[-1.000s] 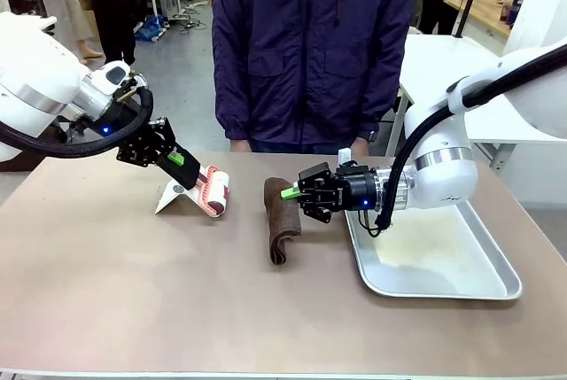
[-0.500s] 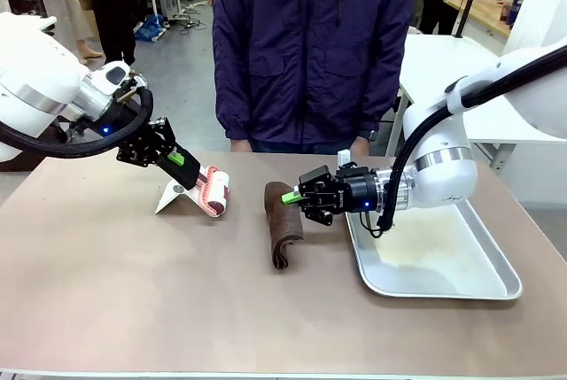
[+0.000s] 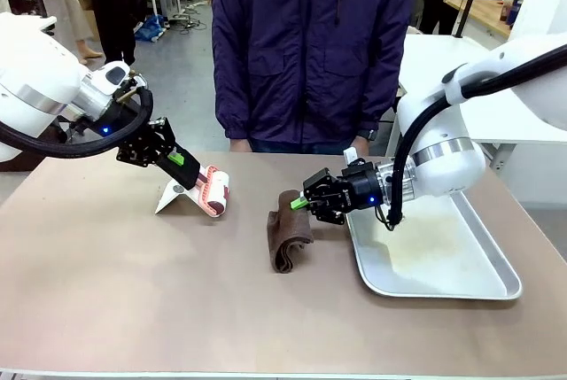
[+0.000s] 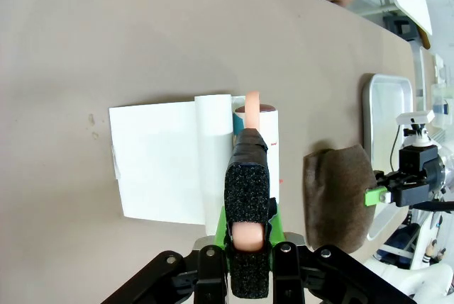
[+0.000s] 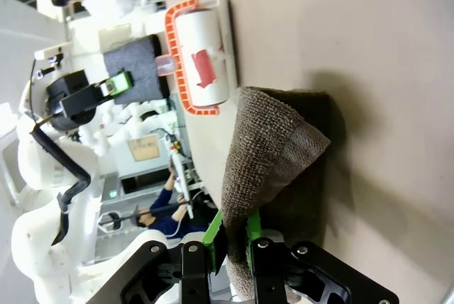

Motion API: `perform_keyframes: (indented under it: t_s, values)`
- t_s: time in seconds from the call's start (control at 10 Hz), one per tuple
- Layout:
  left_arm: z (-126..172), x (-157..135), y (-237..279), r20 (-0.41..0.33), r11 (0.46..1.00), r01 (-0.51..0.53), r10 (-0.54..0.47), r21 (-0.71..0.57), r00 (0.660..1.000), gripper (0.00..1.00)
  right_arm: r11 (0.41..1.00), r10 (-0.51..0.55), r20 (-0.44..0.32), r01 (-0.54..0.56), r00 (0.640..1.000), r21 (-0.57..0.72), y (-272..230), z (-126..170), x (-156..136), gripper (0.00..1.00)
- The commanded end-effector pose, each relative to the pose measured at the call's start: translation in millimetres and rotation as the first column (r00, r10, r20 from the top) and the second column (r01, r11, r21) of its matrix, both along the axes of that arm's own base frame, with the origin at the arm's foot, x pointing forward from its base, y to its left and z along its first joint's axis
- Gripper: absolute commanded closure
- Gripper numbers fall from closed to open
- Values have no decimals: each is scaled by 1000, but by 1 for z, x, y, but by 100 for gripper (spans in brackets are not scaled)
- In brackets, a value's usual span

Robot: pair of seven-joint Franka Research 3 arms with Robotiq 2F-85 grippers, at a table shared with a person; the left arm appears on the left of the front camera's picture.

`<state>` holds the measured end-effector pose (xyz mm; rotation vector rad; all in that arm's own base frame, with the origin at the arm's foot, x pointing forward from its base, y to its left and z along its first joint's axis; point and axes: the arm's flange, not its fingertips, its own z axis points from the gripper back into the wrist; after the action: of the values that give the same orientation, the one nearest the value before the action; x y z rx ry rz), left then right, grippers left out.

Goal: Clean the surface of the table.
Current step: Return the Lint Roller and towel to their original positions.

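Left arm: enters from the left side, forearm angled down toward the table centre. Left gripper [image 3: 183, 164]: jaws closed on a pink handle, black pads [image 4: 223, 217] pressed to it. Right arm: elbow raised, wrist level, reaching toward the middle. Right gripper [image 3: 302, 205]: fingers pinched together on brown cloth, pads [image 5: 215, 233] nearly touching.

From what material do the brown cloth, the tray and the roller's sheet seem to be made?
The brown cloth, pinched by the right gripper, looks like terry or microfibre fabric: a nubby looped weave shows in the right wrist view. The tray looks like brushed metal, silver with a dull sheen. The white sheet under the lint roller, held by the left gripper, seems thin paper, possibly adhesive.
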<state>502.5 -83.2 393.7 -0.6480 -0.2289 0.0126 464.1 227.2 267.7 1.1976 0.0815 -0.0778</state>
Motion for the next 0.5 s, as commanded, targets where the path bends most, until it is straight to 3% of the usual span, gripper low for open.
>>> perform_keyframes:
  t_s: [0.0,0.4]
  values:
    - [-6,-3,8,7,1000,-11,11,8,1000,78,995,-26,-5,25,1000,-101,3,12,-4,88]
    - [-6,-3,9,8,1000,-9,9,10,1000,78,958,-15,47,28,999,-284,-3,26,-5,88]
